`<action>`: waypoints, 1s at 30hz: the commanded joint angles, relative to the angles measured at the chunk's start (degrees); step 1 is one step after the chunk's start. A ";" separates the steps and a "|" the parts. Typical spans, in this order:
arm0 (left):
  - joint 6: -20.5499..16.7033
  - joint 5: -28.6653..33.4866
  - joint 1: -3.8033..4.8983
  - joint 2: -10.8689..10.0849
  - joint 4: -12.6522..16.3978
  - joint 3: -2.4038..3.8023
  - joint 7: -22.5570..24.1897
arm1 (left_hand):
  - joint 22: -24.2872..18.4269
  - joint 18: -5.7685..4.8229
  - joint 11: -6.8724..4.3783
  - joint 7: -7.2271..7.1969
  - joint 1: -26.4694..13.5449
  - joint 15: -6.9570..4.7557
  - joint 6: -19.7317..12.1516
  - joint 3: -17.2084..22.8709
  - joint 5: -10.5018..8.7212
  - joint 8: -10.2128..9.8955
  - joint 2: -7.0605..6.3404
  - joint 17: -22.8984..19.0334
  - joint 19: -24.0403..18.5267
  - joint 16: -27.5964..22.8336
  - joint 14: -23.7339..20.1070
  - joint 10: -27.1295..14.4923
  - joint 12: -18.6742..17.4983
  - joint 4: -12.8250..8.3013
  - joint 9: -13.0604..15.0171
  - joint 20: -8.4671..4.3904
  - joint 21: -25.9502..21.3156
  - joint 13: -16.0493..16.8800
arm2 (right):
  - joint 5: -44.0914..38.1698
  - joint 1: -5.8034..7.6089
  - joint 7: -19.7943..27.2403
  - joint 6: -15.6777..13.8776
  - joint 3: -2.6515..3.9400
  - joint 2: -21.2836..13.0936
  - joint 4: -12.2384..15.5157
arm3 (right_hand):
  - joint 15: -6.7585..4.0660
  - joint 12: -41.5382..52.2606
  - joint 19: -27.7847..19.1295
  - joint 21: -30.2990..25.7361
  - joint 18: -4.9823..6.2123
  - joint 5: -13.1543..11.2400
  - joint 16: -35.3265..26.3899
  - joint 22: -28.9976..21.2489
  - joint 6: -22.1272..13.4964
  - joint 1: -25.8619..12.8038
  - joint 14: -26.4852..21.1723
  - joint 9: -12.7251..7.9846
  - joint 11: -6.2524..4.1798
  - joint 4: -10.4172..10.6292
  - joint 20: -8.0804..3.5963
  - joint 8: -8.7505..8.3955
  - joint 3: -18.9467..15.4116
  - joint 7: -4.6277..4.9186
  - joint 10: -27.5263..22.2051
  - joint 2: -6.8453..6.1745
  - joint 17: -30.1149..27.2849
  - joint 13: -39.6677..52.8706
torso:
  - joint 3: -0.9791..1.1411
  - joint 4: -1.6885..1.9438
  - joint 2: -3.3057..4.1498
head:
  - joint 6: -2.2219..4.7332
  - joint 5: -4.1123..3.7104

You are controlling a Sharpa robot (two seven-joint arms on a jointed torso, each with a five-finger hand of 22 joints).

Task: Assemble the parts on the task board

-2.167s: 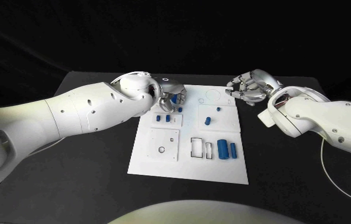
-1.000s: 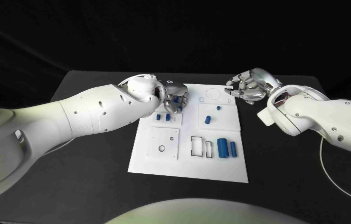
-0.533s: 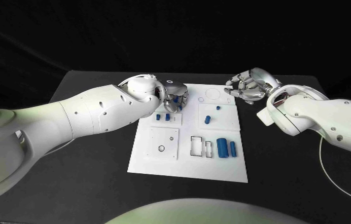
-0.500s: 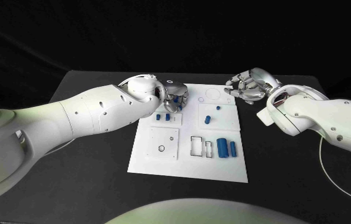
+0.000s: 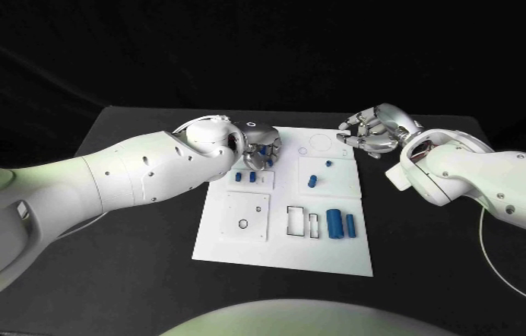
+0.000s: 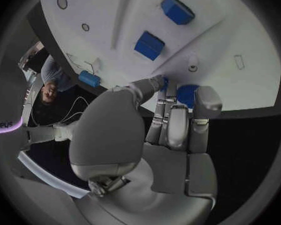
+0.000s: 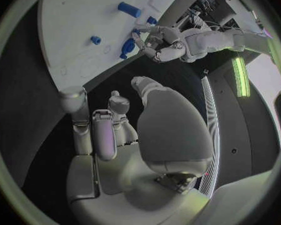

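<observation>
The white task board lies mid-table. My left hand hovers over its far left part, and its thumb and fingers pinch a small blue part. Just in front of that hand stand two short blue parts. More blue parts sit at the board's middle and far right. Two larger blue cylinders lie near the front right. My right hand hangs off the board's far right corner, fingers curled in, holding nothing.
The black table has free room on both sides of the board. Square recessed panels and rectangular slots mark the board's front half. My left forearm crosses the table's left side.
My left arm has rolled and shifted slightly, while its hand stays over the same far left area with the blue part. The right hand has barely moved.
</observation>
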 commanded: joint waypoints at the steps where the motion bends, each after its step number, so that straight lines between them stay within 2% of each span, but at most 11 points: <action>1: -2.97 1.38 0.07 -1.25 2.02 0.55 -0.12 | 7.10 -0.52 0.10 -0.04 -0.45 -0.07 0.41 -0.11 0.35 0.09 0.16 0.09 0.34 0.32 0.24 0.51 0.15 -0.35 0.09 -0.01 0.30 -0.01 | -0.27 -0.04 0.34 0.25 0.00 0.00 -0.01 | -0.30 -0.27 -0.48 -0.30 1.14 0.34 -0.24 0.02 -0.46 -0.25 2.19 0.08 0.08 0.09 0.08 0.36 0.27 -0.04 -0.12 -0.20 1.87 0.06 | 0.01 0.02 -0.12 | 0.09 -0.04; 8: -3.68 2.36 0.11 -4.84 5.91 1.99 -0.96 | 7.12 -0.55 0.02 -0.11 -0.66 -0.17 0.57 -0.18 0.70 -0.07 -0.02 0.07 0.41 0.34 0.31 0.73 0.01 -0.42 0.20 -0.11 0.51 0.08 | -0.27 -0.06 0.35 0.27 0.00 -0.15 -0.08 | -0.30 -0.27 -0.48 -0.30 1.14 0.34 -0.24 0.02 -0.46 -0.25 2.19 0.08 0.08 0.09 0.08 0.36 0.27 -0.04 -0.12 -0.20 1.87 0.06 | 0.00 0.15 -0.14 | 0.31 -0.08; 13: -2.86 2.77 0.15 -6.92 7.47 2.64 -1.82 | 7.14 -0.56 0.01 -0.13 -0.74 -0.18 0.60 -0.24 0.70 -0.11 -0.11 0.11 0.44 0.36 0.34 0.77 -0.04 -0.42 0.23 -0.12 0.59 0.09 | -0.27 -0.08 0.37 0.29 0.00 -0.19 -0.11 | -0.30 -0.27 -0.48 -0.31 1.15 0.33 -0.24 0.01 -0.45 -0.25 2.19 0.08 0.08 0.09 0.08 0.37 0.28 -0.04 -0.11 -0.21 1.87 0.07 | 0.01 0.09 -0.07 | 0.70 0.00; 19: 0.35 3.64 0.15 -8.27 7.28 2.83 -2.48 | 7.03 -0.52 0.02 -0.15 -1.11 -0.19 0.56 -0.45 0.22 -0.42 -0.38 -0.05 0.28 0.32 0.34 0.79 -0.36 -0.37 0.31 -0.16 0.32 0.11 | -0.27 -0.11 0.36 0.31 0.00 -0.23 -0.12 | -0.31 -0.22 -0.51 -0.39 1.16 0.33 -0.25 -0.03 -0.37 -0.30 2.20 0.14 0.07 0.08 0.07 0.44 0.42 -0.06 0.00 -0.23 1.89 0.09 | 0.00 -0.04 0.05 | 0.65 0.04; 25: 1.60 4.10 0.11 -8.75 6.45 2.79 -2.71 | 7.03 -0.52 0.03 -0.15 -1.16 -0.18 0.54 -0.48 0.18 -0.46 -0.40 -0.04 0.27 0.32 0.34 0.78 -0.41 -0.35 0.32 -0.16 0.30 0.12 | -0.27 -0.13 0.36 0.32 0.00 -0.25 -0.11 | -0.31 -0.22 -0.51 -0.39 1.16 0.33 -0.25 -0.03 -0.37 -0.30 2.20 0.14 0.07 0.08 0.07 0.44 0.42 -0.06 0.00 -0.23 1.89 0.09 | -0.02 0.06 0.02 | 0.54 0.07; 30: 2.24 4.40 0.04 -8.67 5.63 2.72 -2.54 | 6.98 -0.50 0.02 -0.16 -1.19 -0.18 0.50 -0.47 0.32 -0.57 -0.36 0.01 0.18 0.34 0.36 0.80 -0.50 -0.34 0.34 -0.17 0.15 0.13 | -0.27 -0.17 0.40 0.33 0.00 -0.19 -0.10 | -0.31 -0.22 -0.51 -0.39 1.16 0.33 -0.25 -0.03 -0.37 -0.30 2.20 0.14 0.07 0.08 0.07 0.44 0.42 -0.06 0.00 -0.23 1.89 0.09 | 0.03 -0.02 0.05 | 0.52 0.23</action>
